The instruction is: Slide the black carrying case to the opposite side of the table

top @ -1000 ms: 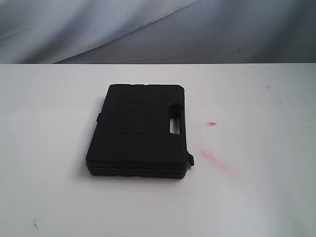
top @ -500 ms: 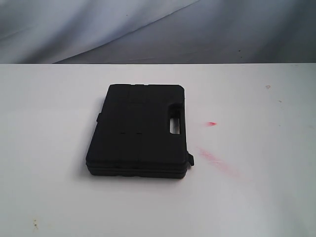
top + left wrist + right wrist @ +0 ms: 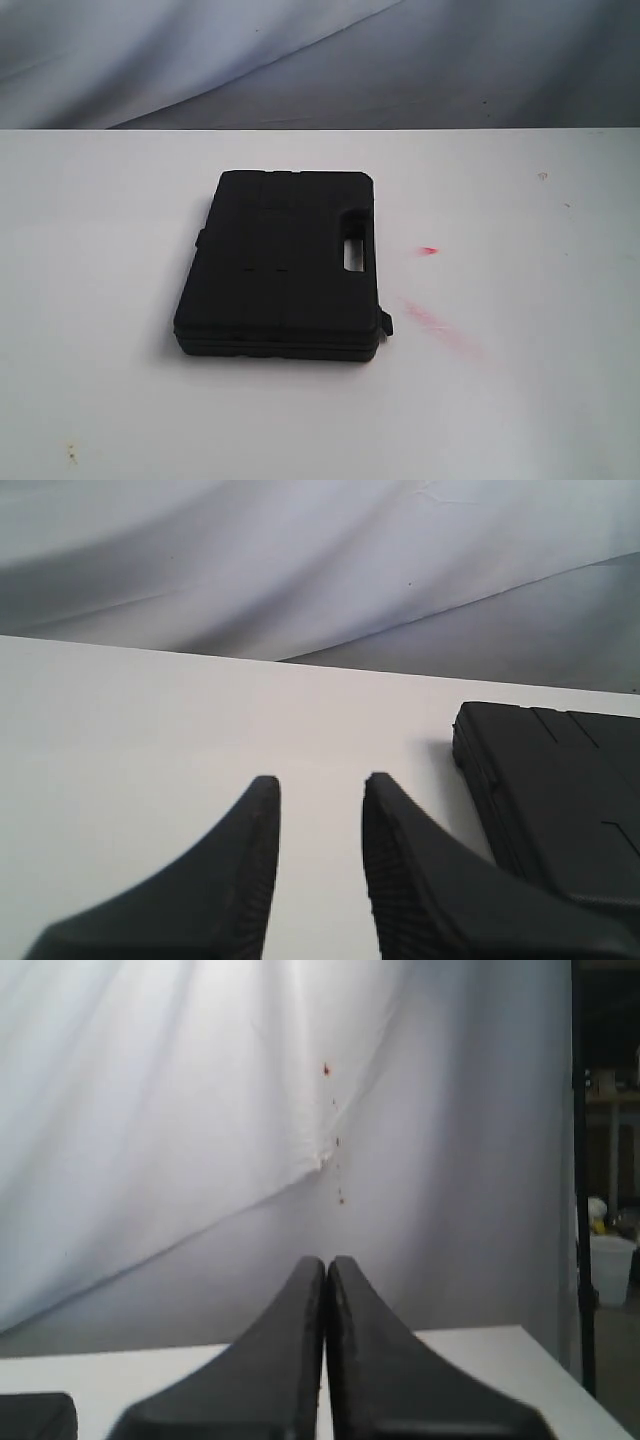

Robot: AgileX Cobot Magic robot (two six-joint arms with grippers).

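Observation:
The black carrying case (image 3: 280,265) lies flat on the white table (image 3: 520,400), a little left of the middle, its handle cutout toward the right side. No arm shows in the exterior view. In the left wrist view my left gripper (image 3: 320,785) is open with only bare tabletop between its fingers, and the case (image 3: 560,790) lies off to one side of it, apart. My right gripper (image 3: 326,1263) is shut on nothing, its fingers pressed together above the table; a corner of the case (image 3: 35,1415) shows at the frame edge.
Pink-red smears (image 3: 435,320) mark the table to the right of the case, with small dark specks (image 3: 70,455) near the front left. A grey-white cloth backdrop (image 3: 320,60) hangs behind the far edge. In the right wrist view a dark stand (image 3: 580,1160) rises past the table.

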